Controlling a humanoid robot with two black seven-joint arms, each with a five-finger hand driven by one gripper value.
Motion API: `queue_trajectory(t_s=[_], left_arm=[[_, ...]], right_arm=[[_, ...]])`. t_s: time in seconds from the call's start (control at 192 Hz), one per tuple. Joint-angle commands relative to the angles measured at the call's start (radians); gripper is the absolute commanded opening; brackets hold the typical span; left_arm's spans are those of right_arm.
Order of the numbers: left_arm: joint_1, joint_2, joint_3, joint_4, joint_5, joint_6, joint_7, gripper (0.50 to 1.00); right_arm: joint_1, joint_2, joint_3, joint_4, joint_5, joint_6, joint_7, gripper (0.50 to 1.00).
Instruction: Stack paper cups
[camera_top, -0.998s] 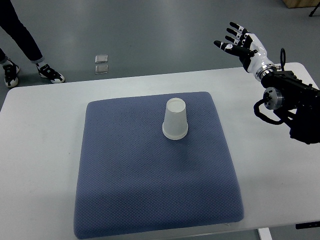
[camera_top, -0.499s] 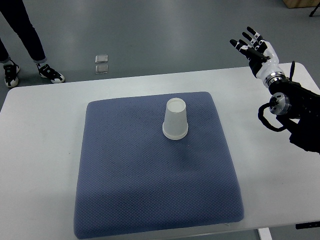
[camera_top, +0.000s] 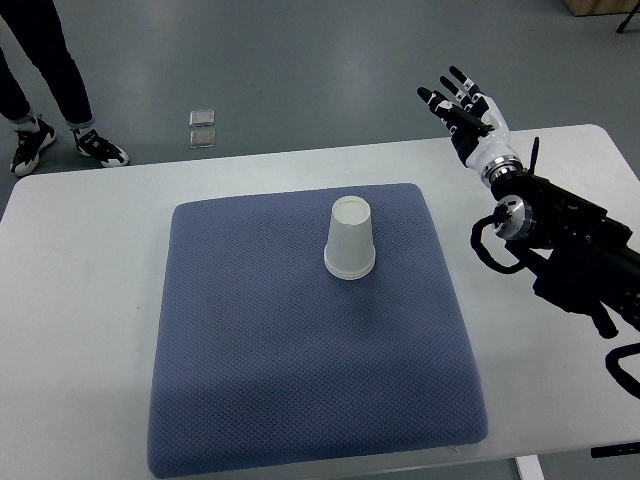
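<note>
No readable text, label, brand, number or sign anywhere. Cup (camera_top: 350, 239) plain white, pad (camera_top: 315, 330) plain blue, table (camera_top: 90, 300) bare white. Markings on right hand (camera_top: 466, 112) only black-and-white patches, not lettering. Two small squares (camera_top: 203, 127) on the floor too small to read.

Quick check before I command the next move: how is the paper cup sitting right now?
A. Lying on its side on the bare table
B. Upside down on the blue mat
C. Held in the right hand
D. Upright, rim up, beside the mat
B: the paper cup stands wide rim down on the blue mat, while the right hand is open and away from it.
</note>
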Motion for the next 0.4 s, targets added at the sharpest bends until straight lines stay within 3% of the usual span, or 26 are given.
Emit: queue_trajectory(t_s=[0.0, 0.39], left_arm=[[0.0, 0.0, 0.0, 0.0, 0.001, 0.0, 0.0, 1.0], [0.0, 0.0, 0.0, 0.0, 0.0, 0.0, 0.0, 1.0]], right_arm=[[-0.007, 0.003, -0.003, 0.0, -0.005, 0.0, 0.002, 0.913], [-0.004, -0.012, 0.0, -0.001, -0.011, -0.023, 0.007, 0.913]])
